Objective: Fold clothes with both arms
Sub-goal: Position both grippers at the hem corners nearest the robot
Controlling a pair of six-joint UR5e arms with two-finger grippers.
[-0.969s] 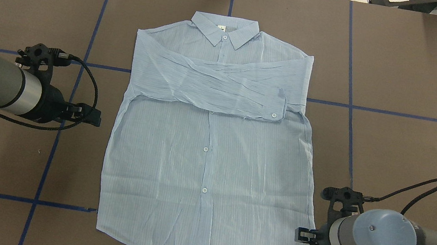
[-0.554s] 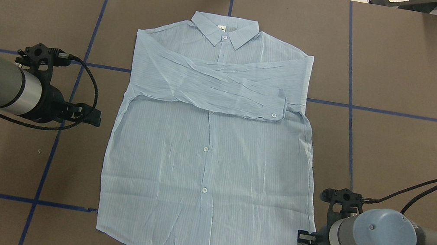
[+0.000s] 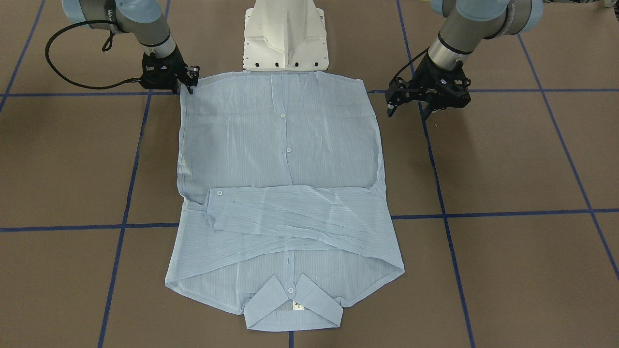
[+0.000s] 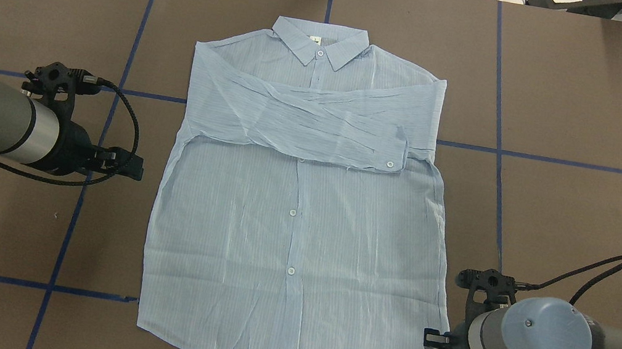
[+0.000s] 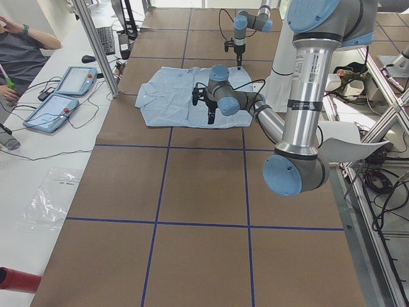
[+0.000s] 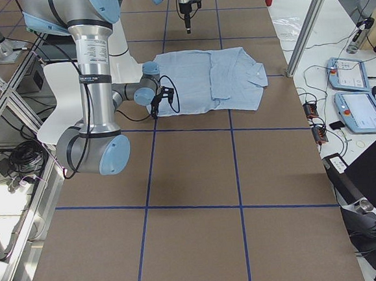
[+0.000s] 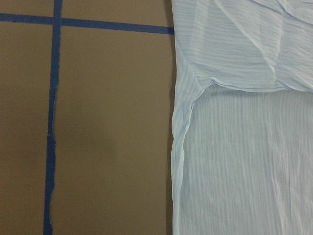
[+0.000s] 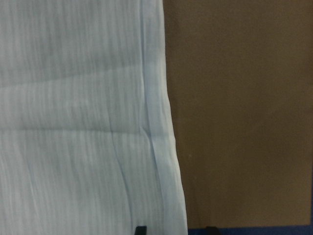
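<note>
The main risk, I think, is at the right gripper [image 4: 430, 338]: its jaws stand slightly apart across the side edge of the shirt [image 4: 296, 228] near the hem, one fingertip [image 8: 140, 230] over the cloth, the other over the bare table [image 4: 594, 119]. Closing here may catch only one thin layer, and the lift could drag the sleeves [image 4: 318, 129] folded across the chest. The shirt lies flat, collar [image 4: 319, 41] away from the robot. The left gripper [image 4: 131, 166] hovers just beside its left edge, not touching; wide or narrow I cannot tell
</note>
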